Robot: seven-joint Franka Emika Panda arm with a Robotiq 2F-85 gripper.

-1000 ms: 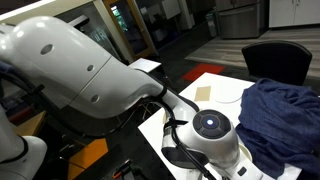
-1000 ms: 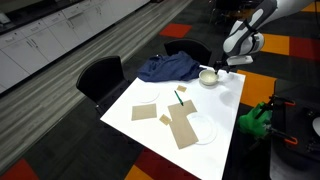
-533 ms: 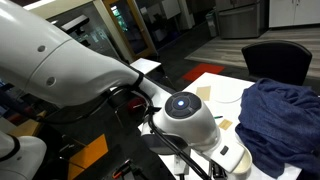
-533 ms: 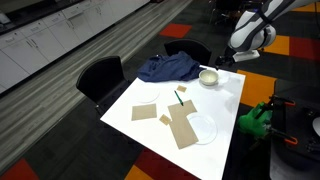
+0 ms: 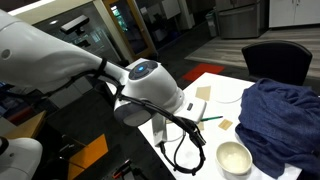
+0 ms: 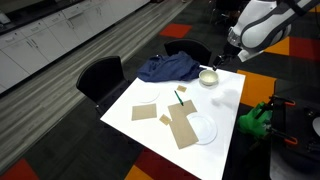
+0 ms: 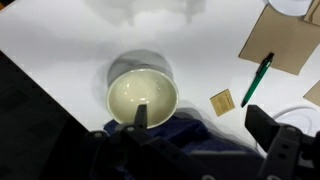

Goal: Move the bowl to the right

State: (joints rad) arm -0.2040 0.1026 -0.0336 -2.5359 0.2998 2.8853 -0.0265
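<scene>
The cream-white bowl [image 7: 141, 98] stands upright and empty on the white table [image 7: 60, 40], right beside the blue cloth [image 7: 190, 140]. It also shows in both exterior views [image 5: 234, 158] [image 6: 208, 77], near the table's far corner. My gripper [image 7: 200, 125] hangs above the table, open and empty. One finger lies over the bowl's rim in the wrist view and the other over the table near a plate. In an exterior view the gripper [image 6: 223, 60] is raised clear of the bowl, touching nothing.
A green pen [image 7: 258, 78], a small cardboard square [image 7: 222, 101] and a larger cardboard sheet [image 7: 290, 45] lie beside the bowl. White plates [image 6: 203, 130] [image 6: 147, 103] sit further along the table. Black chairs [image 6: 100, 75] [image 6: 188, 48] stand at the table's edges. A green object [image 6: 255, 120] stands beside the table.
The arm has lifted up and back from the bowl. The bowl stays on the table and has come out from behind the arm in an exterior view.
</scene>
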